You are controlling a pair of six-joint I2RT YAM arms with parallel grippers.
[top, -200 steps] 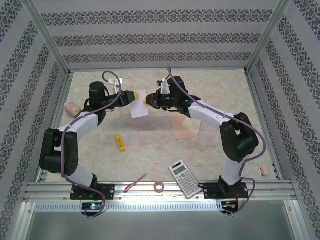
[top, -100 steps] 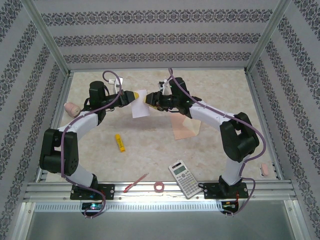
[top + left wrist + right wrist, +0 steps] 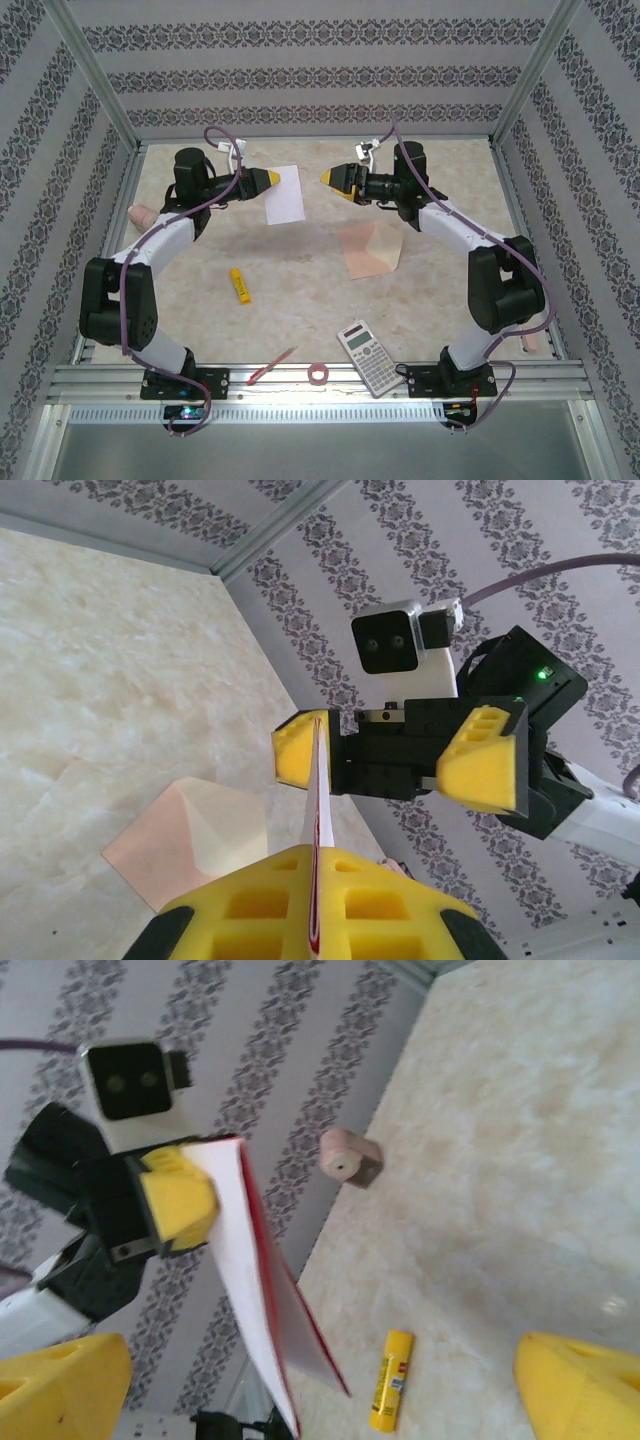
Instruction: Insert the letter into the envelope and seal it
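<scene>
While our left gripper (image 3: 270,181) clamps the letter (image 3: 286,196) aloft, our right gripper (image 3: 330,180) gaping, apart, envelope (image 3: 368,250) on table (image 3: 450,170).

Right tool (image 3: 330,180) let go of letter (image 3: 285,196); its jaws went from closed to wide open and it pulled back right, leaving a gap. Letter is now held by left tool (image 3: 272,181) alone and has shifted slightly toward far wall. Right arm swung off envelope (image 3: 370,250), now fully uncovered.
</scene>
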